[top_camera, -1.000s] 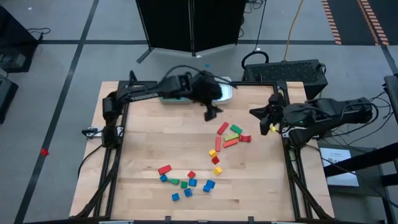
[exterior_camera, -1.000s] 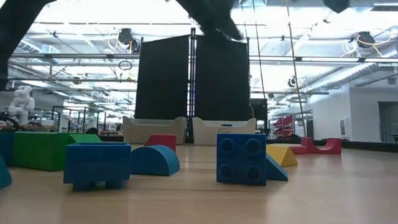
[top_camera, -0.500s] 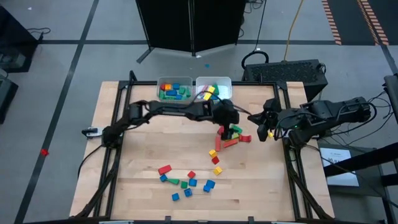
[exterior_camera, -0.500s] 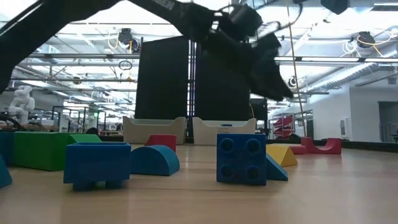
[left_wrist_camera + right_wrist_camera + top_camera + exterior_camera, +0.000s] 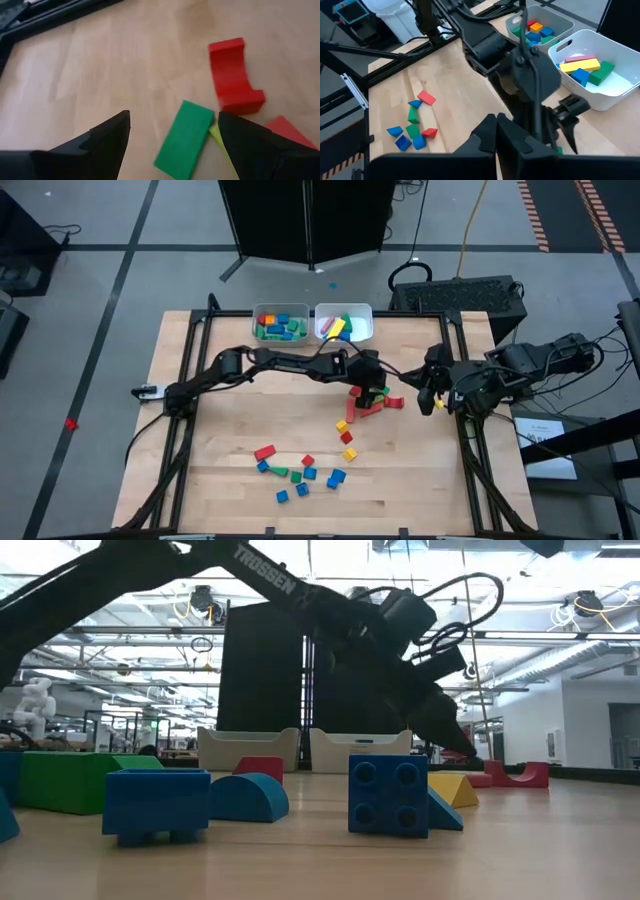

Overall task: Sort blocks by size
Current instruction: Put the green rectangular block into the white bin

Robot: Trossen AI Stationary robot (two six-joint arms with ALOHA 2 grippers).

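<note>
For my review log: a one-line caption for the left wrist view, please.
Open left gripper poised over a flat green block, red arch block just beyond.

My left gripper (image 5: 373, 392) is moving away from the two bins (image 5: 312, 323) at twelve o'clock, which it was covering a second ago, toward five o'clock. Now it is coming low over the block cluster (image 5: 370, 402), fingers spread around the green bar (image 5: 185, 138). The bins are showing fully again.
</note>
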